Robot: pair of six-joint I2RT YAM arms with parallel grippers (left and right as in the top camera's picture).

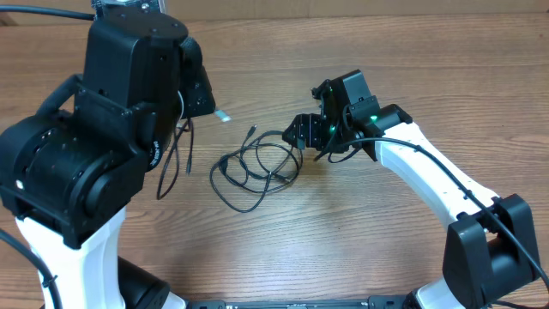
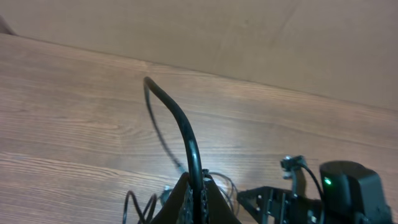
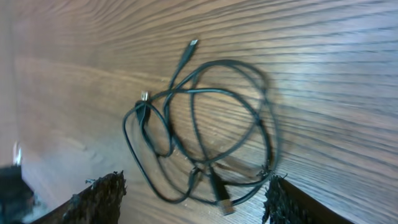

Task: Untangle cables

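A loose tangle of thin black cables (image 1: 257, 167) lies on the wooden table, its loops overlapping and small plug ends sticking out. In the right wrist view the cables (image 3: 205, 137) lie spread between and ahead of my right gripper's (image 3: 193, 202) fingers, which stand wide apart with a plug end between them. My right gripper (image 1: 302, 136) hovers at the tangle's right edge. My left gripper (image 2: 200, 182) is shut on one black cable (image 2: 180, 124), which arches up out of the jaws. From overhead that cable (image 1: 182, 146) dangles below the left arm, apart from the tangle.
The bulky left arm (image 1: 103, 129) covers the table's left side and hides its own fingers from above. The white right arm (image 1: 446, 189) reaches in from the lower right. A small pale plug end of the held cable hangs in the air beside the left arm.
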